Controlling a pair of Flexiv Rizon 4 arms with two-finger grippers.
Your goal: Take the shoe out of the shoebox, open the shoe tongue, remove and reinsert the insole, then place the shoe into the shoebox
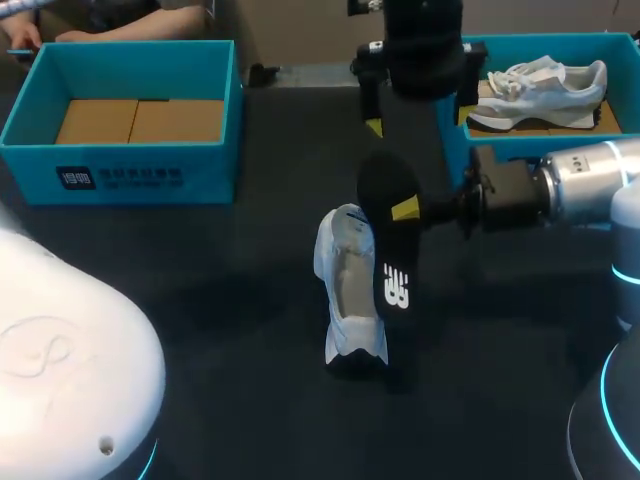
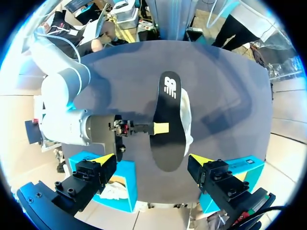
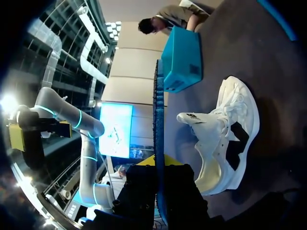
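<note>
A white shoe (image 1: 347,290) lies on the dark table, its opening facing up. Just above it and to its right hangs the black insole (image 1: 388,245), logo side showing, with my right gripper (image 1: 408,210) shut on its edge. In the right wrist view the insole (image 3: 158,120) is seen edge-on between the fingers, and the shoe (image 3: 225,139) lies beside it. My left gripper (image 1: 412,70) hangs high over the table's far side, open and holding nothing. From the left wrist view its gripper (image 2: 152,160) looks down on the insole (image 2: 168,115) and the shoe (image 2: 187,117).
An open blue shoebox (image 1: 120,165) with a cardboard floor stands at the back left. A second blue box (image 1: 455,125) at the back right holds another white shoe (image 1: 540,90). My right arm (image 1: 590,185) reaches in low from the right.
</note>
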